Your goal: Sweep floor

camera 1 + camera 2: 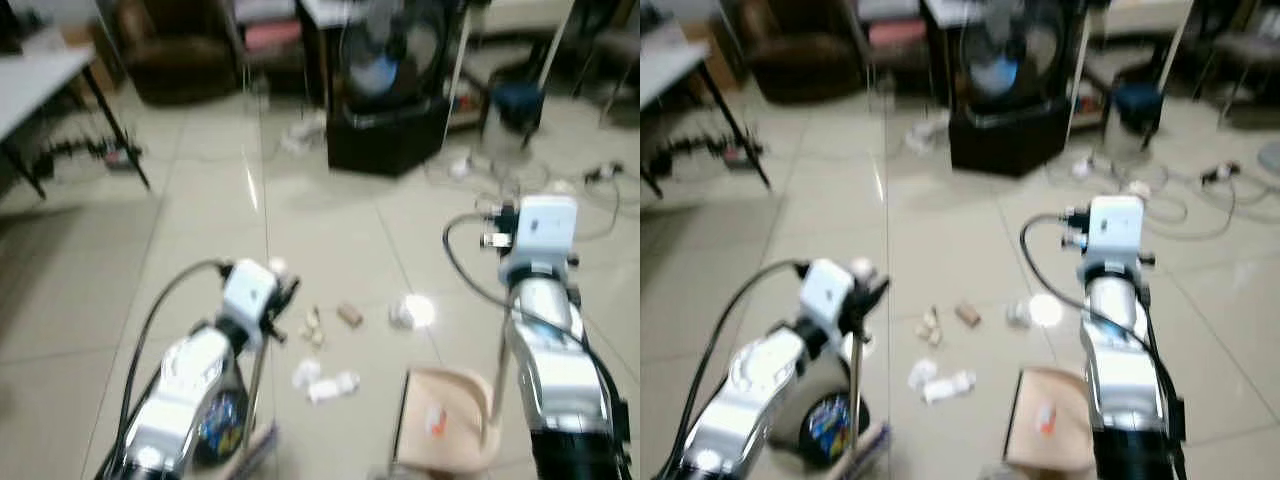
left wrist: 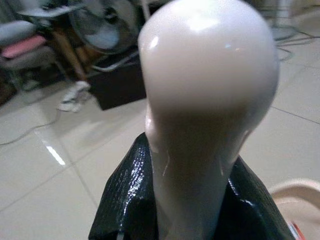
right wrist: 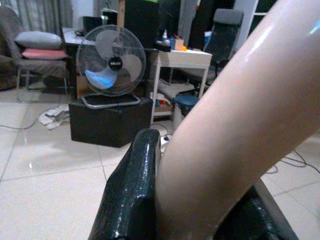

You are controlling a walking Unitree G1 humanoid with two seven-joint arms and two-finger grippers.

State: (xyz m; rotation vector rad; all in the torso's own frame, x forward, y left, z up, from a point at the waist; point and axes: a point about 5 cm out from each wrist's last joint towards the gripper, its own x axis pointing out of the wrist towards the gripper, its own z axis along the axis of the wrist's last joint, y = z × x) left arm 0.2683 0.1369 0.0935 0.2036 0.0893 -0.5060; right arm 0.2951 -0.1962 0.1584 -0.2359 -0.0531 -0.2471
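Left eye view: my left gripper (image 2: 190, 200) is clamped on the broom handle (image 2: 200, 100), right gripper (image 3: 200, 210) grips the dustpan handle (image 3: 240, 110); dustpan (image 1: 445, 420) sits beside scattered scraps (image 1: 325, 380) on the floor (image 1: 200, 200). Fan (image 3: 112, 65) beyond, no readable labels.

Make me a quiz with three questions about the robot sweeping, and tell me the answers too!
1. Where does the dustpan sit?
A. On the floor by the right arm
B. On the white table
C. On the black box

2. What colour is the dustpan?
A. Blue
B. Beige
C. Green

3. What is the left gripper doing?
A. Hanging open
B. Holding a cup
C. Gripping the broom handle

Answers: 1 A, it rests on tiles beside that arm. 2 B, its tray looks beige. 3 C, black fingers clamp the pale handle.
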